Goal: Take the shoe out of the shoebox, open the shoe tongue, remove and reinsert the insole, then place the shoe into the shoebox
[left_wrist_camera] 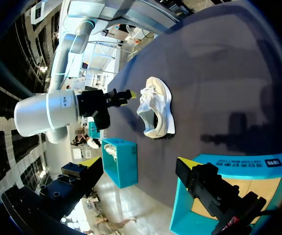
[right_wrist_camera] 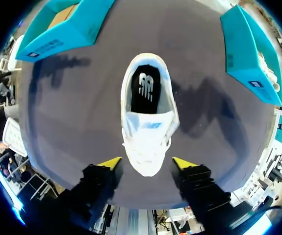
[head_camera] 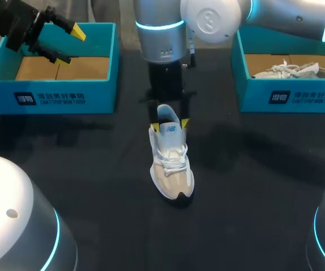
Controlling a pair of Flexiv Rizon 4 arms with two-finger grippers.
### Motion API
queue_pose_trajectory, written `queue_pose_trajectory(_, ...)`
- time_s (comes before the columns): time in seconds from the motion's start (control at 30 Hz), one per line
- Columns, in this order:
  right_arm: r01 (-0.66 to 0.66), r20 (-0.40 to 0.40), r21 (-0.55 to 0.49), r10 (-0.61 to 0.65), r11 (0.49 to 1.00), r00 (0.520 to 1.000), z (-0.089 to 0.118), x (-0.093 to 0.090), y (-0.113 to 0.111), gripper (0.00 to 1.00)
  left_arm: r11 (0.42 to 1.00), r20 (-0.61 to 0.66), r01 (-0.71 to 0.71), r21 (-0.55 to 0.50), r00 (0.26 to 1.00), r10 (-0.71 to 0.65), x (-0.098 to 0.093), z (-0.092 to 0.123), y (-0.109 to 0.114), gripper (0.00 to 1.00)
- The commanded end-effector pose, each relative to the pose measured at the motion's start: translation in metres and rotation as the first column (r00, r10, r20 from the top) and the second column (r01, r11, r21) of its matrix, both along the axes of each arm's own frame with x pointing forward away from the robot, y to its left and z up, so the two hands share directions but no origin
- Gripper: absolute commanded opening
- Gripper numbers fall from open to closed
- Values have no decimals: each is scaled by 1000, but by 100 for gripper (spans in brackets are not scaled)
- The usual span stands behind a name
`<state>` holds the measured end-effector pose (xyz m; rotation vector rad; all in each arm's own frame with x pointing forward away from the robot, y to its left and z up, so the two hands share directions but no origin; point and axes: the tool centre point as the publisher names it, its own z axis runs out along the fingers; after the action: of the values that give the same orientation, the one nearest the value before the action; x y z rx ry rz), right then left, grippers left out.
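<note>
Head view: the shoe (head_camera: 172, 164) stands upright mid-table, toe toward the near edge. The right gripper (head_camera: 170, 125) hangs over its tongue, fingers spread to either side. The left gripper (head_camera: 70, 45) hovers above the left box (head_camera: 49, 96) at far left, fingers apart. A second shoe (head_camera: 298, 70) lies in the right box (head_camera: 289, 96).

Left wrist view: its fingers are wide open, with the shoe (left_wrist_camera: 156, 108) well ahead on the table.

Right wrist view: the shoe (right_wrist_camera: 148, 117) sits between the parted yellow tips (right_wrist_camera: 112, 162), with a gap visible on each side.
</note>
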<state>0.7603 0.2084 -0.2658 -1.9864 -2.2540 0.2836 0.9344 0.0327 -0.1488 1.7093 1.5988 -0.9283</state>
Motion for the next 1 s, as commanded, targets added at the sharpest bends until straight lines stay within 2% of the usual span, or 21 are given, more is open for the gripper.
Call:
queue_pose_trajectory(0.03,4,40,16,-5,1000,999,-2,-12,-1,35,1000,0,0,3,1000,0,0,0,0,100)
queue_pose_trajectory(0.23,4,50,32,-6,999,999,-13,-12,0,32,1000,0,0,3,1000,0,0,0,0,100)
queue_pose_trajectory(0.4,-9,37,44,7,999,999,-34,-3,-2,36,1000,0,0,3,1000,0,0,0,0,100)
queue_pose_trajectory(0.7,-12,23,60,10,998,1000,-61,16,-10,34,1000,0,0,3,1000,0,0,0,0,100)
queue_pose_trajectory(1.0,-24,18,74,22,997,1000,-66,23,-9,36,1000,0,0,3,1000,0,0,0,0,100)
